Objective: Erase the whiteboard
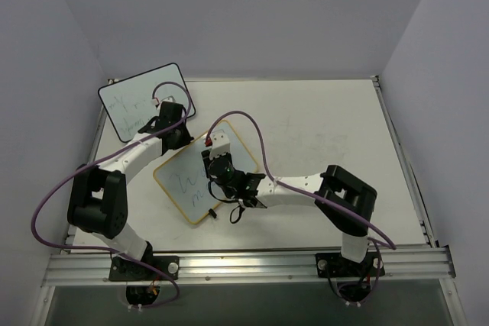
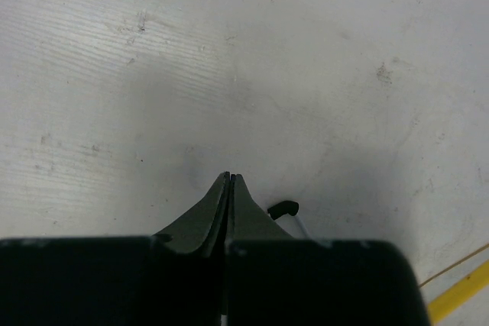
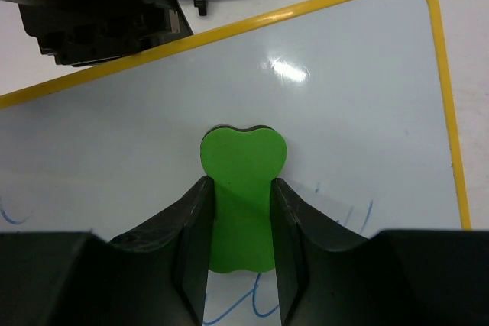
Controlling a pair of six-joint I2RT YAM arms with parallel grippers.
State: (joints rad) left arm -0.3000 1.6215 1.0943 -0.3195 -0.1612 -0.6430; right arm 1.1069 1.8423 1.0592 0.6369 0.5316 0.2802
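Note:
The whiteboard [image 1: 177, 182] with its thin yellow frame lies tilted on the table, in front of both arms. Blue writing [image 1: 188, 184] covers its left part. My right gripper [image 3: 240, 181] is shut on a green eraser [image 3: 243, 166], which is held above the whiteboard [image 3: 344, 112]. Blue strokes [image 3: 260, 303] show just behind the eraser; the surface ahead of it is bare white. My left gripper [image 2: 229, 176] is shut on nothing and hovers over the bare table beside the board's far edge [image 2: 458, 295]. In the top view the left gripper [image 1: 177, 137] sits at the middle of the board's upper left edge.
A second whiteboard with a black frame [image 1: 141, 101] lies at the back left, partly over the table edge, with writing on it. The left gripper's black body [image 3: 99, 5] stands close above the yellow frame in the right wrist view. Purple cables [image 1: 260, 150] loop over both arms.

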